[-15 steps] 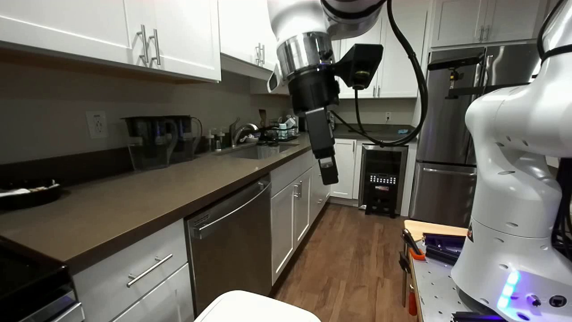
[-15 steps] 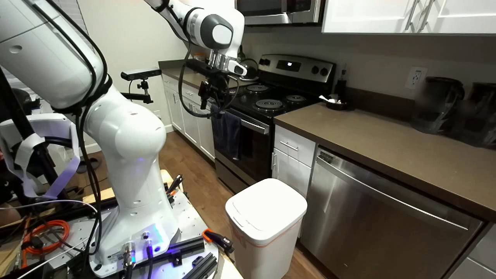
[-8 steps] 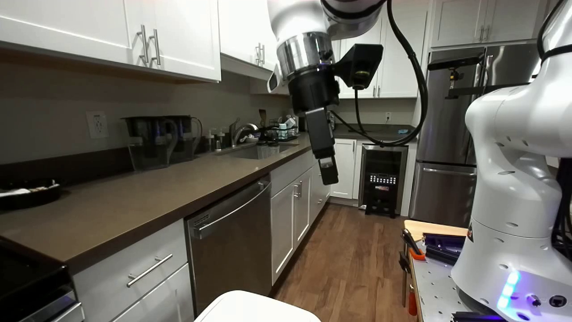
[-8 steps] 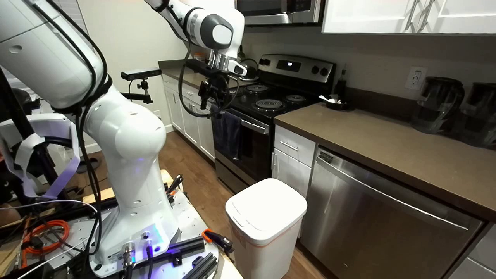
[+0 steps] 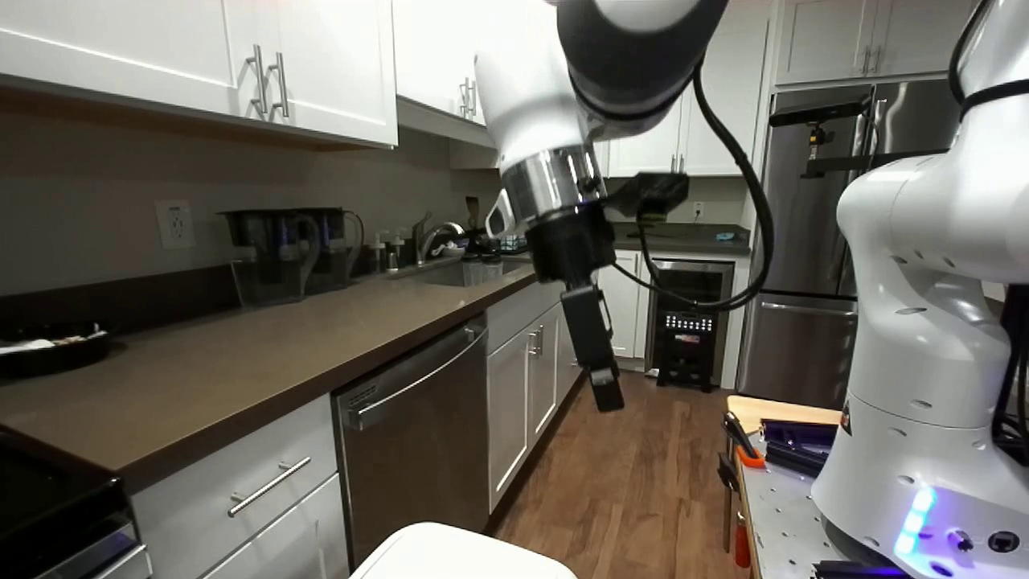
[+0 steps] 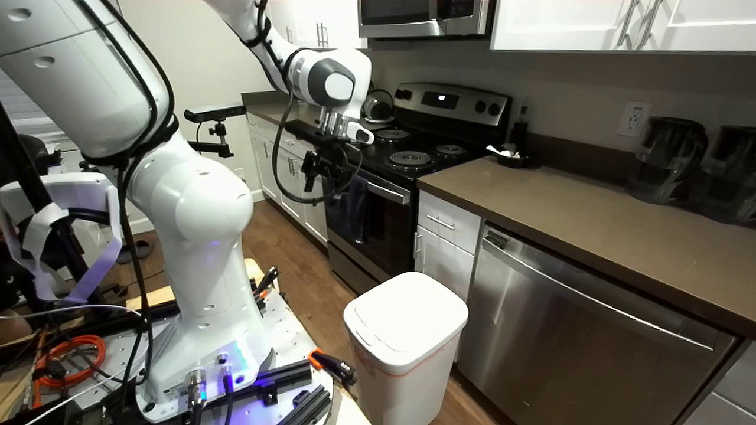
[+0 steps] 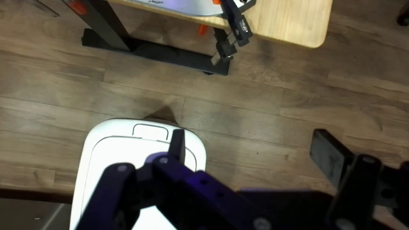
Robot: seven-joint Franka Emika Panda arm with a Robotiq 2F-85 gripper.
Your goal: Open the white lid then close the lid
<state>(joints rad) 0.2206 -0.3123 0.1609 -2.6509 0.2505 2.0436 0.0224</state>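
Note:
The white lid [image 6: 407,319] lies flat and shut on top of the white bin [image 6: 401,392]. Only its far part [image 5: 462,556] shows at the bottom edge of an exterior view. In the wrist view the lid [image 7: 124,153] is at lower left, with a small outlined tab [image 7: 150,131] at its edge; the gripper hides part of it. My gripper [image 7: 252,147] is open and empty, with its jaws wide apart. It hangs in the air well above the lid's height; in the wrist view one finger overlaps the lid's corner and the other is over floor.
A robot table [image 7: 287,22] with a wooden edge and a black-and-orange tool [image 6: 333,365] stands beside the bin. On the bin's other side are the dishwasher [image 6: 567,330] and counter [image 6: 590,236]. The stove [image 6: 378,218] stands behind the gripper in an exterior view.
The arm was still between the two earlier moments. Since then my gripper has moved down, clearly lower in both exterior views. The lid and bin have not moved.

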